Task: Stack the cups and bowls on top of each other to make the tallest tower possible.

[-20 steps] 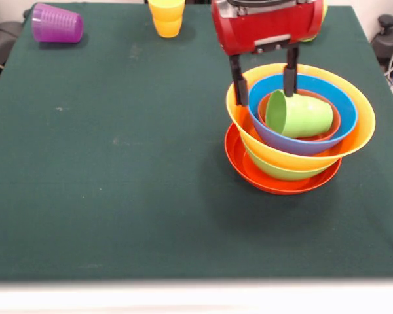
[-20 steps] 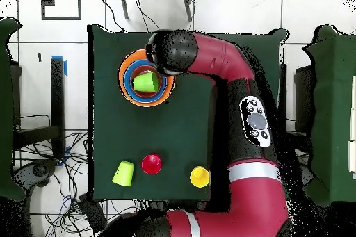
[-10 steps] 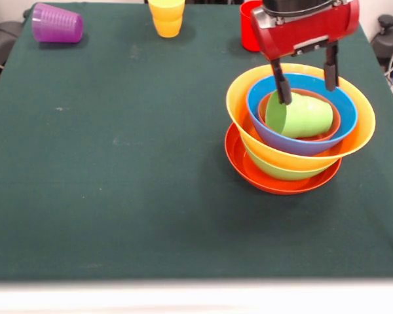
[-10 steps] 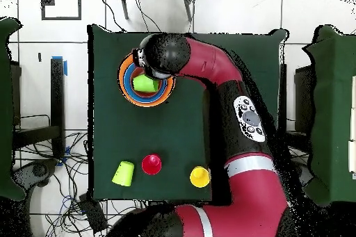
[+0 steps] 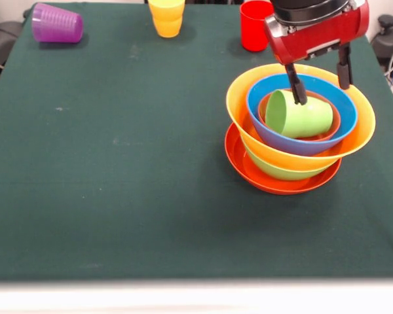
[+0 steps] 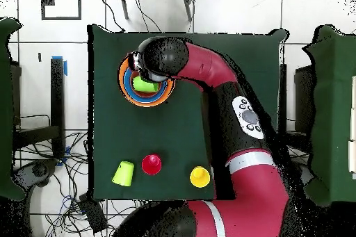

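The tower stands at the right in the front view: a wide red-orange bowl [image 5: 249, 167] at the bottom, then a green bowl [image 5: 275, 171], a large orange-yellow bowl [image 5: 239, 104], a blue bowl [image 5: 262, 127] and a small orange bowl [image 5: 334, 124]. A light green cup [image 5: 301, 116] lies on its side in the small orange bowl, also seen from overhead [image 6: 144, 83]. My gripper [image 5: 321, 82] hangs open and empty just above the cup and the bowls' far rim. One finger [image 5: 296, 88] is by the cup's upper edge.
A purple cup [image 5: 56, 24] lies on its side at the far left. A yellow cup [image 5: 166, 16] and a red cup [image 5: 255, 25] stand along the far edge. A second light green cup [image 6: 123, 173] shows from overhead near the robot's base. My arm [image 6: 208, 67] reaches across the table.
My gripper has moved to the right over the bowls, still open. The red cup behind it has come into view. The cup and bowls have not moved.
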{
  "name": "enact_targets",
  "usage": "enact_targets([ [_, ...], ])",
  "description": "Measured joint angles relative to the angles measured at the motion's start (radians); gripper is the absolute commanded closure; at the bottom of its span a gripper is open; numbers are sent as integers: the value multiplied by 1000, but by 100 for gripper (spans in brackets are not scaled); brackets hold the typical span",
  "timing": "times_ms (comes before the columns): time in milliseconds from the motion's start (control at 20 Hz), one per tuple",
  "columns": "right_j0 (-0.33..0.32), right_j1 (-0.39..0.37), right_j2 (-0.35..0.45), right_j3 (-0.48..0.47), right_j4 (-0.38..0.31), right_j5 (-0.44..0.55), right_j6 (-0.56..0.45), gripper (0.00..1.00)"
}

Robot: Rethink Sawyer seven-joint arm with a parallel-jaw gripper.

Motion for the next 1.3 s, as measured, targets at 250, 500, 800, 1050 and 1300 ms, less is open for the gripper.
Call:
enact_targets([
  [250, -5, 12, 14, 7, -1, 0, 0, 0],
  [500, -5, 14, 15, 8, -1, 0, 0, 0],
  [800, 8, 8, 5, 5, -2, 0, 0, 0],
  [1050, 11, 6, 1, -1, -1, 0, 0, 0],
  [1300, 1, 5, 1, -1, -4, 0, 0, 0],
])
